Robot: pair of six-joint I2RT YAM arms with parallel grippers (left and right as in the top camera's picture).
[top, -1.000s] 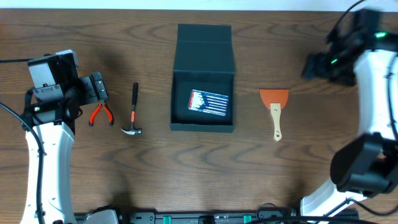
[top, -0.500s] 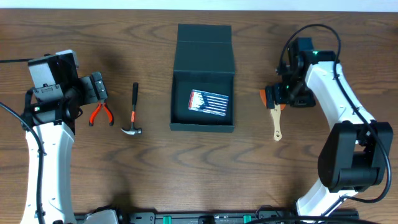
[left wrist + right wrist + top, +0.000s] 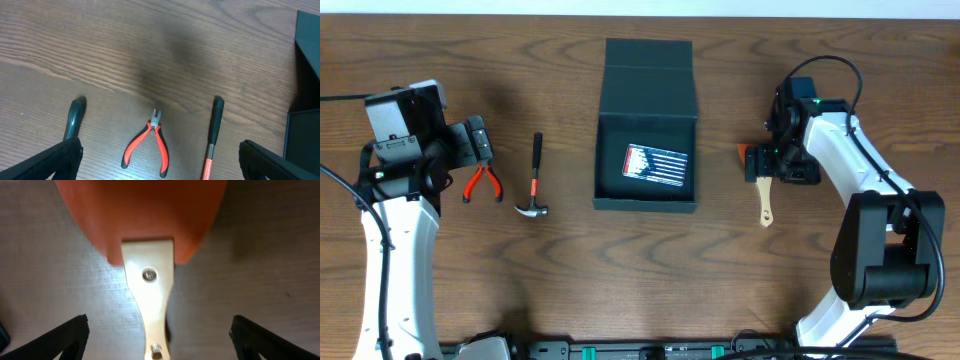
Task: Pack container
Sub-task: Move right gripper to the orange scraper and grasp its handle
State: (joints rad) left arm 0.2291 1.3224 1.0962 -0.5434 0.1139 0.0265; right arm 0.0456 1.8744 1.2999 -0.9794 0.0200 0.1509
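Across the whole view runs the brown wood-grain tabletop [image 3: 620, 280]. At its left and right sides stand two white arms. The left arm [image 3: 390, 240] has its left jaws spread wide above the tabletop, near the pliers [image 3: 481, 183]. The right arm [image 3: 860, 190] has its right jaws spread to either side of the scraper [image 3: 764, 200], over the join of blade and handle, not touching it. At the middle sits the container [image 3: 648, 85], open, with its flap lid laid back toward the far edge and a striped card [image 3: 656, 165] flat inside. Left of the container lies the hammer [image 3: 534, 180], head toward the near edge. Right of the container lies the scraper, orange blade away, pale handle near. The red-handled pliers lie just left of the hammer.
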